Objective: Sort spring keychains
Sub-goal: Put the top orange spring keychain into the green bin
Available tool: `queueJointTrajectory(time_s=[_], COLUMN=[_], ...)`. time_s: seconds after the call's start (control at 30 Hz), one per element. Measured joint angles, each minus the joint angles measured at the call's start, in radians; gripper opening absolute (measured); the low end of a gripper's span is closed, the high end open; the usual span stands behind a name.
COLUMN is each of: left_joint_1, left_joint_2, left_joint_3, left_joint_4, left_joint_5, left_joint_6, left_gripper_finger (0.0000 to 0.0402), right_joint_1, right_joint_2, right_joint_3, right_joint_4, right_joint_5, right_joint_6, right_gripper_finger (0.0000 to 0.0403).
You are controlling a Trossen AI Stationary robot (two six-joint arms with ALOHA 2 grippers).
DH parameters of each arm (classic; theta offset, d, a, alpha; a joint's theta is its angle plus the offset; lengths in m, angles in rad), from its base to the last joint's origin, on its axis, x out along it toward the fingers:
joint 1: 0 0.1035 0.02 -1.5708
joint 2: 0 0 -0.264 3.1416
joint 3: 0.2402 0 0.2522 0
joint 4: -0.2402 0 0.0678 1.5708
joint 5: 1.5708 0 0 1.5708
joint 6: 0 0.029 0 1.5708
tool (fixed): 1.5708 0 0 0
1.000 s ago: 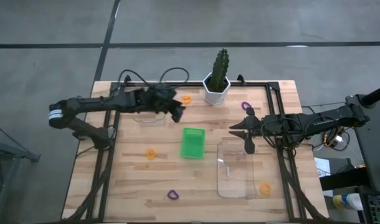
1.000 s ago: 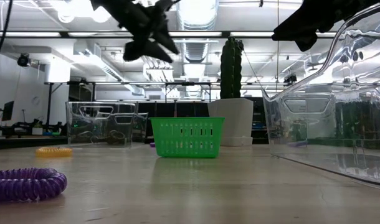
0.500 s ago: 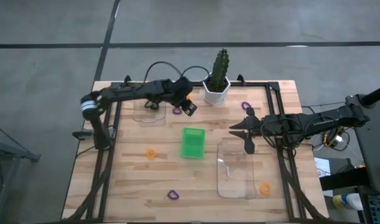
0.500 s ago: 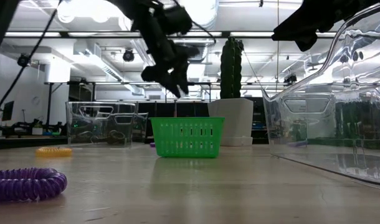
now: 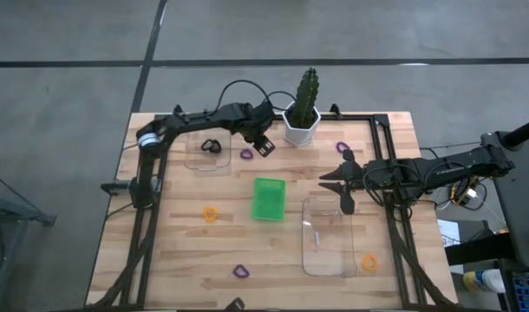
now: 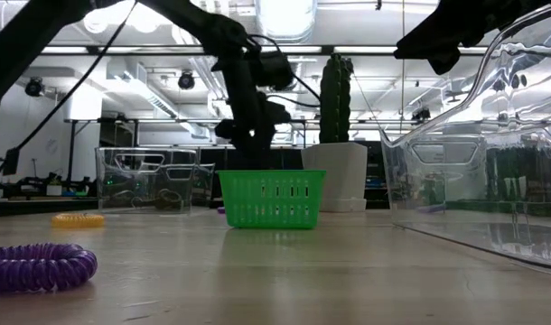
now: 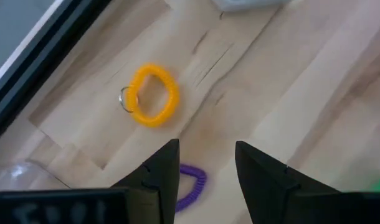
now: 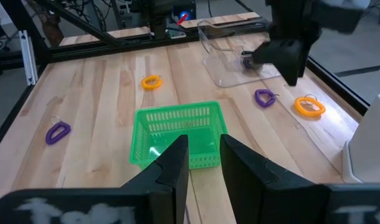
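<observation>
Spring keychains lie scattered on the wooden table: orange ones (image 5: 211, 213) (image 5: 369, 261), purple ones (image 5: 245, 153) (image 5: 239, 271) (image 5: 341, 147), and a black one (image 5: 211, 146) inside the far-left clear tray (image 5: 195, 160). My left gripper (image 5: 264, 146) hangs open over the far side, pointing steeply down beside the cactus pot. In its wrist view an orange keychain (image 7: 151, 95) lies ahead of the open fingers, and a purple one (image 7: 191, 185) lies by one fingertip. My right gripper (image 5: 338, 189) waits above the right clear tray (image 5: 328, 251), open, with nothing between its fingers.
A small green tray (image 5: 268, 198) stands mid-table. A potted cactus (image 5: 303, 108) stands at the far edge, close to my left gripper. A black frame rail runs along the far and side edges. A purple keychain lies between the trays and the near edge.
My left gripper has moved slightly from beside the far-left clear tray toward the cactus pot, sunk lower and tipped to point steeply down. It has stayed open. The black keychain in that tray now shows from under the arm.
</observation>
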Motion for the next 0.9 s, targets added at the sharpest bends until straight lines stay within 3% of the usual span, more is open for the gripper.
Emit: queueJointTrajectory(time_s=[0.3, 0.9], left_joint_1=[0.036, 0.052], left_joint_2=[0.06, 0.029], left_joint_3=[-0.012, -0.139], left_joint_4=[0.013, 0.042], left_joint_5=[-0.003, -0.018], left_joint_6=[0.104, 0.294], left_gripper_finger=[0.0147, 0.0147], right_joint_1=[0.0, 0.0], right_joint_2=[0.0, 0.0], right_joint_3=[0.0, 0.0], right_joint_4=[0.001, 0.002], right_joint_5=[0.0, 0.0], right_joint_6=[0.002, 0.008], right_gripper_finger=[0.0086, 0.0086])
